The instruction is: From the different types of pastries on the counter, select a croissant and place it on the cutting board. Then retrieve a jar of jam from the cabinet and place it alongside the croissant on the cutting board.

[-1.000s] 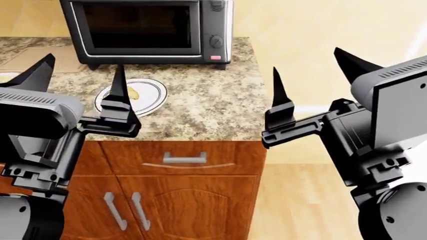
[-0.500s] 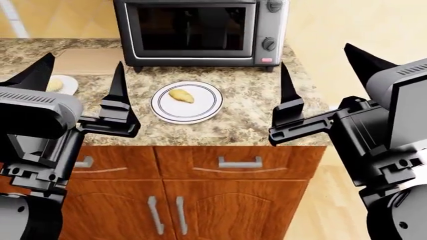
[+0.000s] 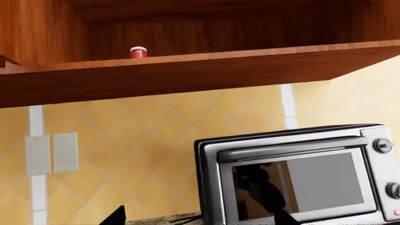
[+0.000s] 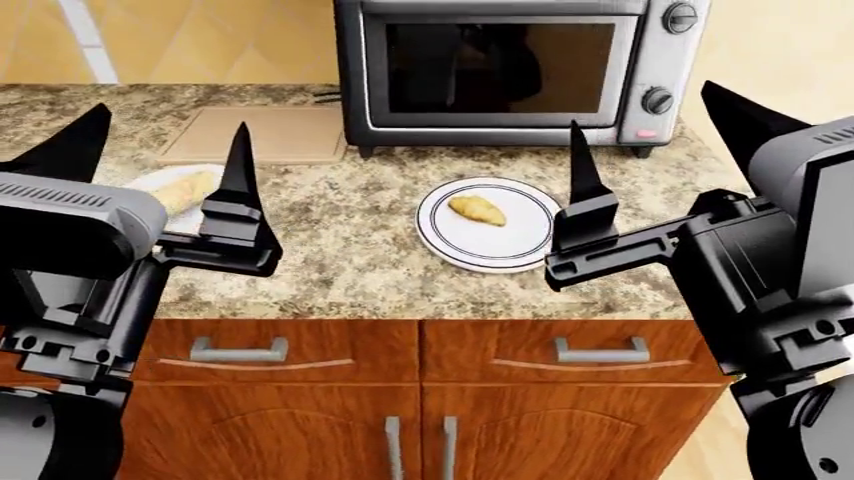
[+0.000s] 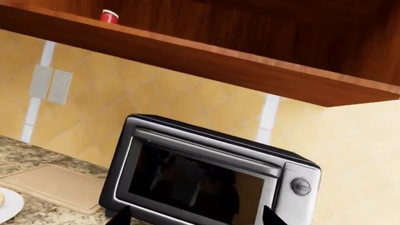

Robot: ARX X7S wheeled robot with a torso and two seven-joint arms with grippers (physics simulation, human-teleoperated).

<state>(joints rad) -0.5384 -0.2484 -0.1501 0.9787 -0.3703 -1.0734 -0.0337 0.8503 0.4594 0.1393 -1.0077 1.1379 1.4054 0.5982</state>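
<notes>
Evidently both grippers — left gripper [image 4: 160, 190], right gripper [image 4: 654, 185] — hang spread apart and empty above the counter [image 4: 360, 260], ready to reach. Right of the cutting board [image 4: 260, 135], in front of the toaster oven [image 4: 514, 70], the croissant [image 4: 477, 209] lies on a plate [image 4: 489, 246] — the jar of jam [image 3: 138, 52] waits in the cabinet [image 3: 187, 70] overhead

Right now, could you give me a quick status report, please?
Left pincer and right pincer open, empty. Small golden croissant on round white plate. Tan wooden cutting board bare.
</notes>
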